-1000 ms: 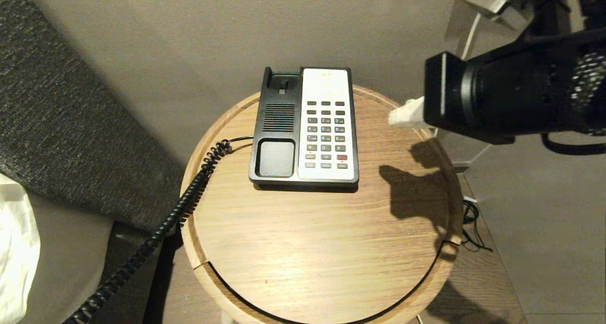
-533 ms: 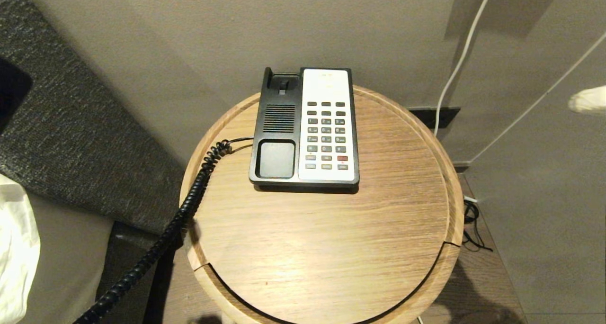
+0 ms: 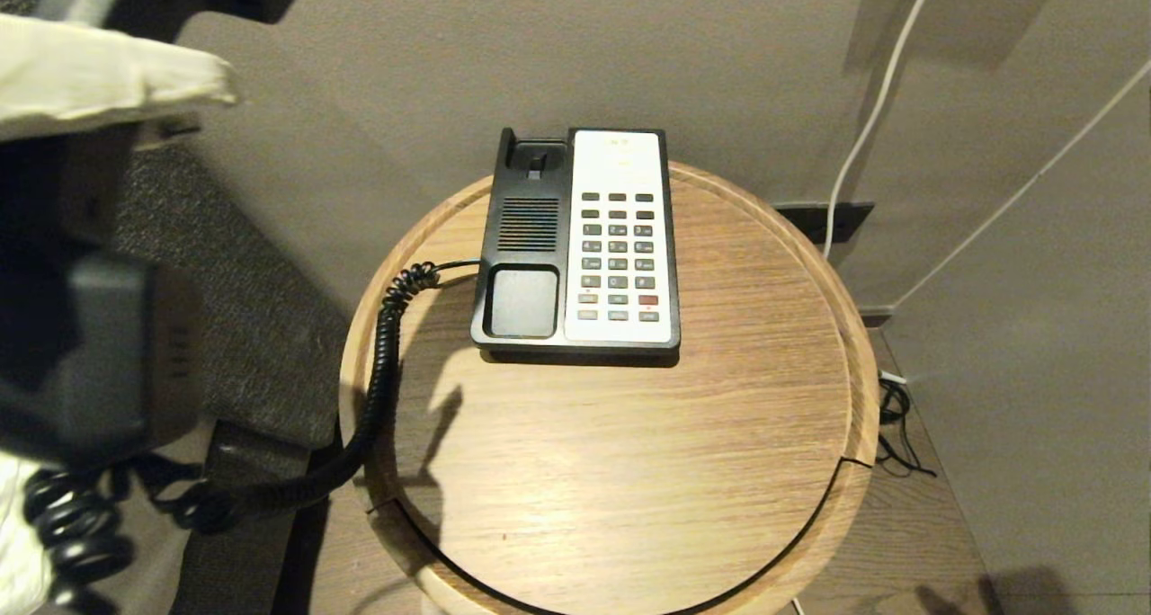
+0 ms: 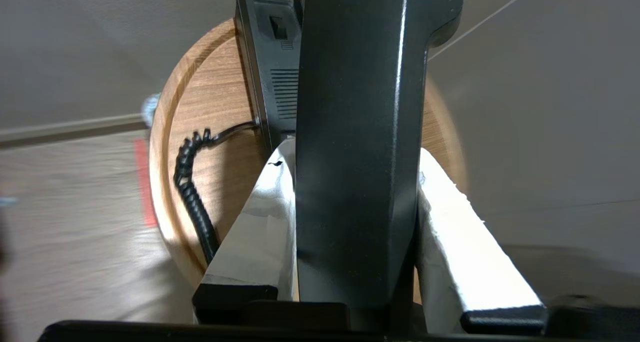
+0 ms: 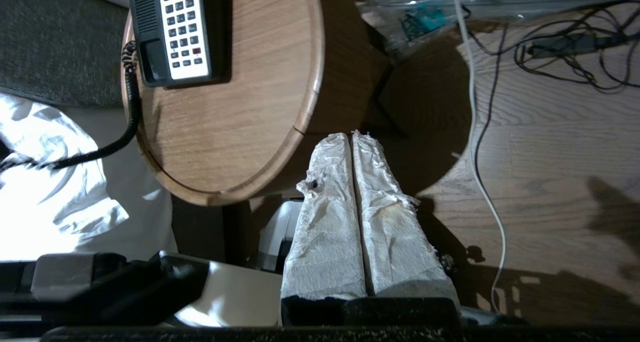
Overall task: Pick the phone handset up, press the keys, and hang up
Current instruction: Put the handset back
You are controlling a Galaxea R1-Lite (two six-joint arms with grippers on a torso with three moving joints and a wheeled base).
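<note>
The left gripper (image 4: 352, 182) is squeezing the phone handset (image 4: 357, 132) up off the phone base (image 3: 575, 242) (its cradle is bare). The right gripper (image 5: 352, 142) is closed with nothing in it, down beside the table (image 3: 629, 471). I think step 3, hanging up, is next; whether the keys (image 3: 617, 255) were pressed does not show

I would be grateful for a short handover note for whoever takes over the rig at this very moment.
Left gripper: shut on the phone handset, held left of the round table, off the phone base.
Right gripper: shut, empty, low beside the table over the floor.
Coiled cord runs from the base over the table's left edge.
Done: handset lifted; cradle empty.
Left: hang up. Whether the keys have been pressed cannot be told.
</note>
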